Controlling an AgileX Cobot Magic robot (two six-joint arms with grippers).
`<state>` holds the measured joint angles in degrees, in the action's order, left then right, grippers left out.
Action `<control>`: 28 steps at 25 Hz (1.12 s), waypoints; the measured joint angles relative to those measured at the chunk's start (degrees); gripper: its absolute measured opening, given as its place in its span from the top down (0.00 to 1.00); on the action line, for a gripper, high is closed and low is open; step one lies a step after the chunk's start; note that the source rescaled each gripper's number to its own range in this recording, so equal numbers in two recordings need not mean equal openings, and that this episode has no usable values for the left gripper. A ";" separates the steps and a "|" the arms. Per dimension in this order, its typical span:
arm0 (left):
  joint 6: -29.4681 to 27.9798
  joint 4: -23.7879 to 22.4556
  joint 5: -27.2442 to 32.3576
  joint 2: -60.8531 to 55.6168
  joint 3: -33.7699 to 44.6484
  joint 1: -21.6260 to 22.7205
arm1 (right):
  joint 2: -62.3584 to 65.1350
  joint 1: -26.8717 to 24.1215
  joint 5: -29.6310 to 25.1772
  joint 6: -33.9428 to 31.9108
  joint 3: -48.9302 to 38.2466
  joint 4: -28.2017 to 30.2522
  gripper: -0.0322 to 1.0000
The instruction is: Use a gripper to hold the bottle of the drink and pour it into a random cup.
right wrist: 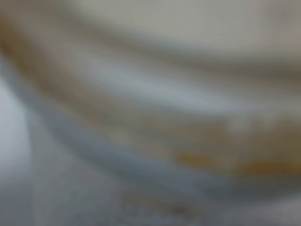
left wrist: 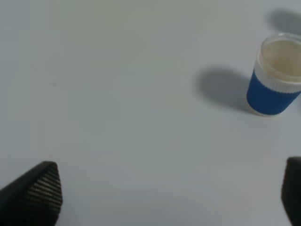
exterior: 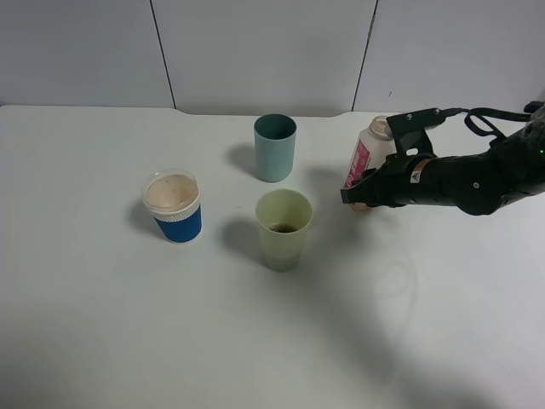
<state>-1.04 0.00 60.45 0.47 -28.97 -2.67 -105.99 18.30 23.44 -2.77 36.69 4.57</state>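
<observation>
1. The right end effector (exterior: 362,189) is clamped on the bottle (exterior: 368,153), which stands nearly upright, to the right of the yellow-green cup (exterior: 283,228) and well apart from it.
2. That cup already holds a little brown drink (exterior: 284,227), so pouring seems largely done; only letting go of the bottle and backing away remains.
3. The left end effector (left wrist: 164,188) hangs spread, holding nothing.
4. Behind the yellow-green cup stands a teal cup (exterior: 274,147), to its left a blue paper cup (exterior: 174,207); neither blocks the bottle's path over the counter (exterior: 128,324).

bottle (exterior: 364,158) right of cup (exterior: 283,228), drink (exterior: 283,227) inside
</observation>
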 joint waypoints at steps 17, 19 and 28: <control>0.00 0.00 0.00 0.00 0.00 0.00 | 0.18 0.00 -0.84 -0.59 -0.06 0.51 0.00; 0.00 0.00 0.00 0.00 0.00 0.00 | 1.47 0.00 -2.18 -0.59 -0.11 0.85 0.00; 0.00 0.00 0.00 0.00 0.00 0.00 | 14.36 0.00 -7.27 -0.59 -0.17 1.27 0.00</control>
<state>-1.04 0.00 60.45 0.47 -28.97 -2.67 -91.62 18.30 16.17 -3.36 36.51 5.84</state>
